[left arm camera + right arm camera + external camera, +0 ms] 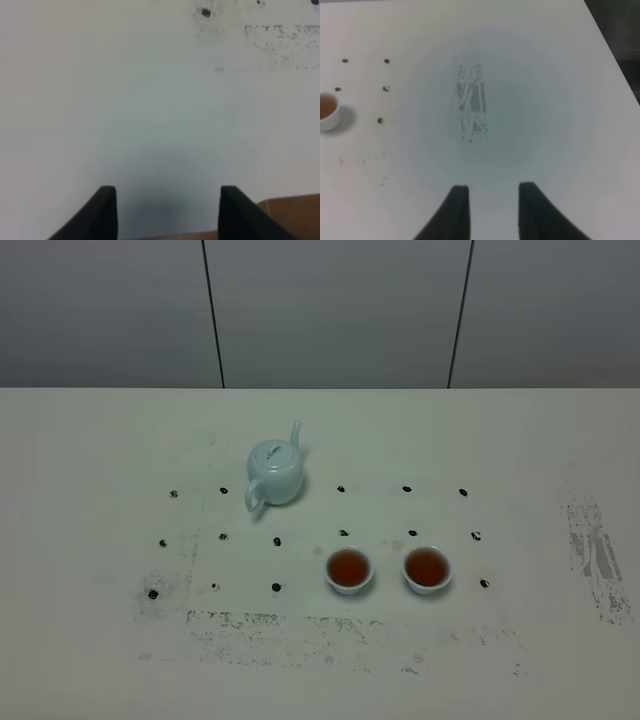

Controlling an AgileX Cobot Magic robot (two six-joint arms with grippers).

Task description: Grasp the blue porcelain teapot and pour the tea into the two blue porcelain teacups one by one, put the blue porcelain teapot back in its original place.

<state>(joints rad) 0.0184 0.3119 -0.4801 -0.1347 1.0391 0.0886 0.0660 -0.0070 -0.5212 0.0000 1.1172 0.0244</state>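
Observation:
The blue porcelain teapot [275, 472] stands upright on the white table, lid on, spout pointing to the back and loop handle toward the front left. In front and to its right sit the two blue porcelain teacups, one [349, 569] left of the other [427, 568], both holding brown tea. One cup [327, 110] shows at the edge of the right wrist view. No arm appears in the exterior high view. My left gripper [167, 192] is open over bare table. My right gripper [493, 189] hangs over a scuffed patch, a narrow gap between its fingers and nothing in it.
Small black dots [277, 541] mark a grid on the table around the pot and cups. Grey scuff marks [595, 550] lie at the right. A brown surface [295, 215] shows past the table edge in the left wrist view, and a dark drop-off [620, 30] in the right wrist view.

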